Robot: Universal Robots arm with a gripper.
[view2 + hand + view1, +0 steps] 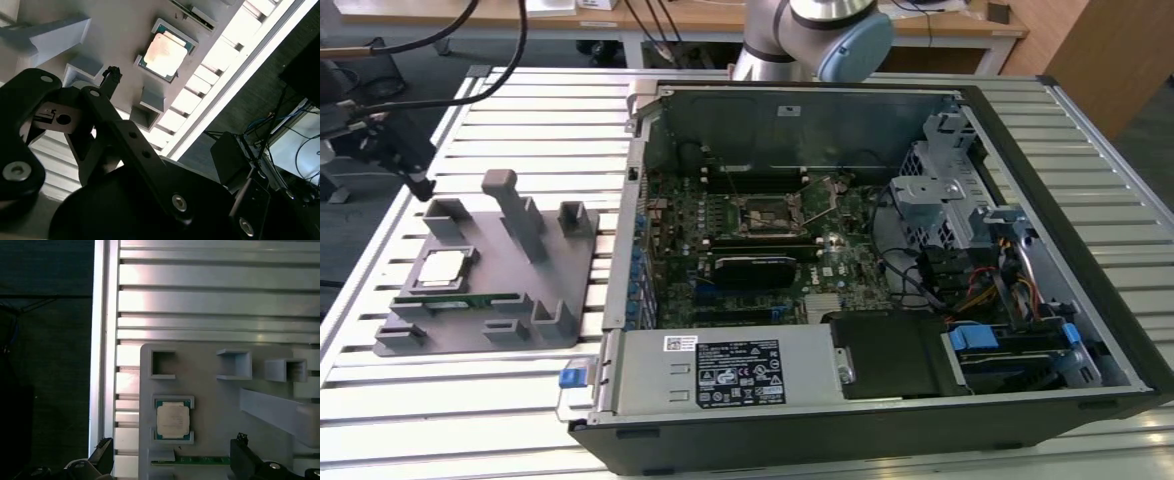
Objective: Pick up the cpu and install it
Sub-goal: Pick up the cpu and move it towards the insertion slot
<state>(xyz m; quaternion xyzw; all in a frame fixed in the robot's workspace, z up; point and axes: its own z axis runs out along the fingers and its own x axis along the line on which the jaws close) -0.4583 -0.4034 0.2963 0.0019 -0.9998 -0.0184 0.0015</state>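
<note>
The cpu (444,268) is a small silver-topped square chip. It lies flat in a recess of the grey holder (574,300) at the exterior view's left, and it shows in both wrist views (173,420) (165,50). My gripper (416,182) hangs above the table just beyond the holder's far corner, apart from the chip. In the first wrist view the gripper (172,445) is open, its two black fingertips (102,447) wide apart with nothing between them. One fingertip (112,76) shows in the second wrist view, short of the chip.
An open computer case (1067,250) lies on the slatted metal table (520,100), its motherboard socket (763,213) exposed with the lever up. A green memory stick (200,460) sits in the holder next to the chip. Grey posts (518,210) rise from the holder.
</note>
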